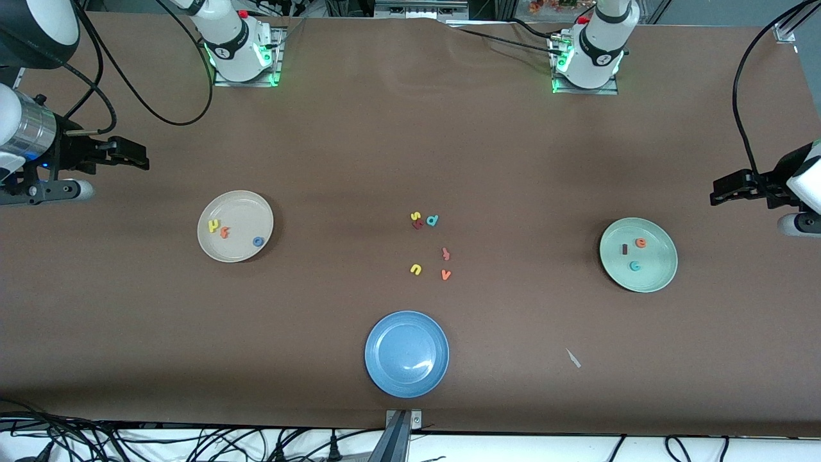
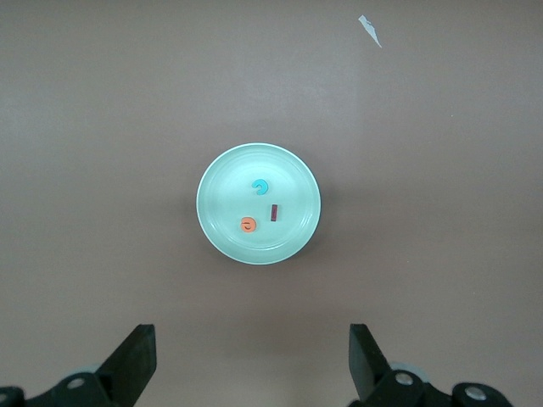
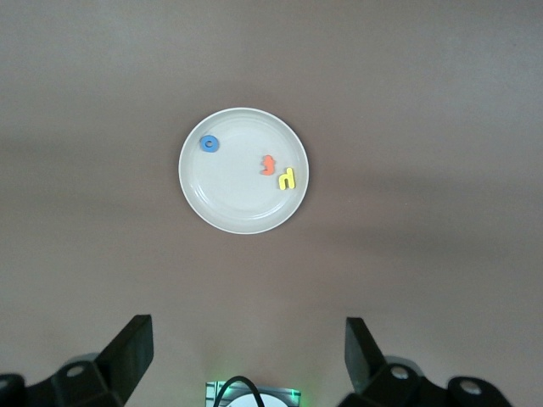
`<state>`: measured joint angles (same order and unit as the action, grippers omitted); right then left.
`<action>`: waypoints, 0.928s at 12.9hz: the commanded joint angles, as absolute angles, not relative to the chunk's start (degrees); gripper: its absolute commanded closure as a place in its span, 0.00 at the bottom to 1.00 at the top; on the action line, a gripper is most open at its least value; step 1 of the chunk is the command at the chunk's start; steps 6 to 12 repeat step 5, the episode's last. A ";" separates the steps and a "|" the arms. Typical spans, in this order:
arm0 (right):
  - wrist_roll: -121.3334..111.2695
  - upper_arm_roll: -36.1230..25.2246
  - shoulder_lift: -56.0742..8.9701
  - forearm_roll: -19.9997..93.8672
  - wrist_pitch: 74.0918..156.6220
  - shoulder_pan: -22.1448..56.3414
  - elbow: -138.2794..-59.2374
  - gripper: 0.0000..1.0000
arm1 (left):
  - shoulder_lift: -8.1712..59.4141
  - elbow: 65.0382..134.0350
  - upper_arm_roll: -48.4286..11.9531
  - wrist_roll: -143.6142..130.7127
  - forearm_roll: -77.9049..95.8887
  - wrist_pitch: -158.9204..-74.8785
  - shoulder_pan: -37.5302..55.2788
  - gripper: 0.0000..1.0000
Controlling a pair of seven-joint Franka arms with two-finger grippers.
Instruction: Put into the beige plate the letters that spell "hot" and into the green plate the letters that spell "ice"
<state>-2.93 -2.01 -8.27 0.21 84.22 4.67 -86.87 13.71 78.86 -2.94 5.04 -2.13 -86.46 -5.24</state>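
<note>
Since all six letters already lie in their plates, we judge the sorting done and the step in hand a plain retreat. Our right gripper (image 1: 138, 156) hangs with fingers spread and empty at the right arm's end of the table; ahead of it sits the beige plate (image 1: 211, 247), holding the yellow h (image 1: 213, 225), the orange t (image 1: 224, 232) and the blue o (image 1: 258, 242). Our left gripper (image 1: 721, 191), likewise spread and empty, hangs at the left arm's end, with the green plate (image 1: 660, 273) near it carrying the maroon i (image 1: 625, 249), the orange e (image 1: 640, 242) and the teal c (image 1: 635, 265). To finish well we should hold both arms high and well apart from the plates, leaving the spare letters (image 1: 431, 247) and the blue plate (image 1: 385, 378) untouched. Apart from the letters themselves, we can read no writing or brand.
</note>
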 commanded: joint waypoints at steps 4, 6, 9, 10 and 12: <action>-3.43 -2.11 -9.05 0.53 82.79 4.57 -84.99 0.00 | 11.87 80.86 -2.46 6.50 0.00 -87.45 -4.92 0.00; -3.43 -2.11 -9.05 0.61 82.79 4.57 -84.99 0.00 | 11.95 80.86 -2.46 6.42 0.09 -87.45 -4.75 0.00; -3.43 -2.11 -9.05 0.61 82.79 4.57 -84.99 0.00 | 11.95 80.86 -2.46 6.42 0.09 -87.45 -4.75 0.00; -3.43 -2.11 -9.05 0.61 82.79 4.57 -84.99 0.00 | 11.95 80.86 -2.46 6.42 0.09 -87.45 -4.75 0.00; -3.43 -2.11 -9.05 0.61 82.79 4.57 -84.99 0.00 | 11.95 80.86 -2.46 6.42 0.09 -87.45 -4.75 0.00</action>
